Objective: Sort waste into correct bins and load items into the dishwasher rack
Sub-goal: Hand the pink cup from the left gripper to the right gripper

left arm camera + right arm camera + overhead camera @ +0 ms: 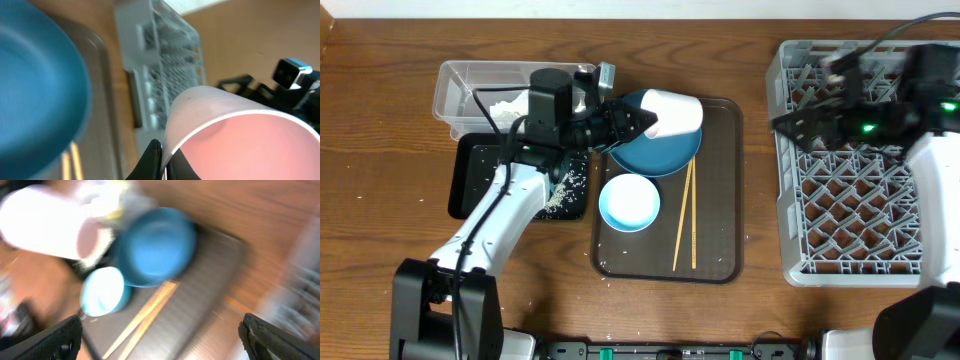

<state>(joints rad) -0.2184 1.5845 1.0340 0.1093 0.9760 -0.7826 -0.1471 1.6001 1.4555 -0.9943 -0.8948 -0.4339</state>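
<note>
Cup (675, 112), rim pinched in our left gripper (647, 122) at frame centre, we judge bound for the rack (840, 232); right gripper (160, 330) gapes empty.

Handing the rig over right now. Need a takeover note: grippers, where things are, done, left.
Left gripper: shut on the rim of a small white cup, held over the dark blue round plate.
Right gripper: open, empty, above the large grey plastic dishwasher rack.
Plate, light blue bowl and wooden chopsticks lie on the brown serving tray.
Done: crumpled white tissue in the clear plastic tub; white rice grains on the shallow black tray.
Left: rack cup, plate, bowl, chopsticks. No second cup or wrapper seen.
</note>
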